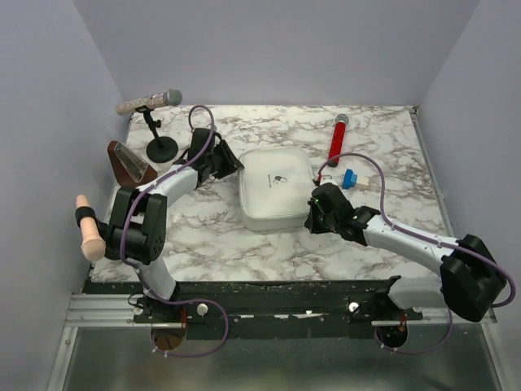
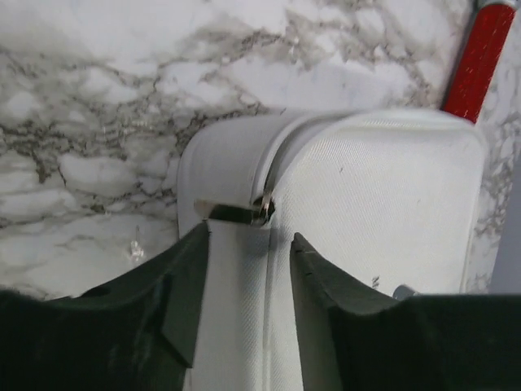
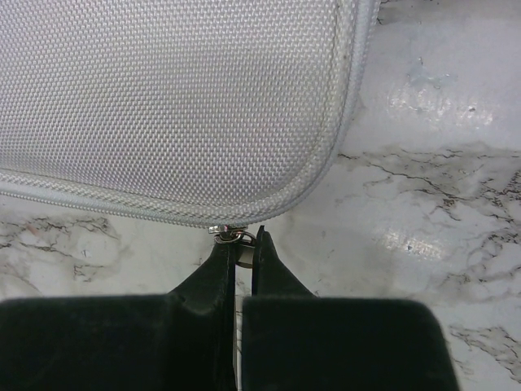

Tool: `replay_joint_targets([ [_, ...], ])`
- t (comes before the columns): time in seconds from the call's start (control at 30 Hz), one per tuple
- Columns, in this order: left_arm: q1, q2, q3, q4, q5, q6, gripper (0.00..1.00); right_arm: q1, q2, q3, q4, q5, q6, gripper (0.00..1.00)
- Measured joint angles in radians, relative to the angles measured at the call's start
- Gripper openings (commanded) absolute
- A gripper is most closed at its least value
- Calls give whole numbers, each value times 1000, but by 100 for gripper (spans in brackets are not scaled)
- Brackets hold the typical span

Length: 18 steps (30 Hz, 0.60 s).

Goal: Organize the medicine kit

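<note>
The medicine kit [image 1: 277, 189] is a pale grey-white, woven zip case with rounded corners, lying shut in the middle of the table. My left gripper [image 1: 224, 163] is at its left edge. In the left wrist view it [image 2: 248, 236] is open, one jaw on each side of the zip seam, with a metal zipper pull [image 2: 236, 213] just ahead of the tips. My right gripper [image 1: 313, 213] is at the kit's near right corner. In the right wrist view it [image 3: 242, 244] is shut on a second zipper pull [image 3: 232, 237] at the edge of the kit [image 3: 163, 98].
A red cylinder [image 1: 336, 140] lies behind the kit on the right, with a small blue and white item [image 1: 350, 177] beside it. A microphone on a stand [image 1: 161, 148] and a brown wedge [image 1: 130, 163] stand at the back left. A peach handle [image 1: 88, 228] juts past the left edge.
</note>
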Motion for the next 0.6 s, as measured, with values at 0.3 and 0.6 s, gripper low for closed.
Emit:
replay_joint_targets([
  [0.3, 22, -57, 79, -80, -21, 8, 99, -7, -15, -9, -6, -3, -2, 1],
  [0.6, -276, -495, -283, -124, -164, -163, 99, -7, -10, -2, -10, -15, -18, 1],
])
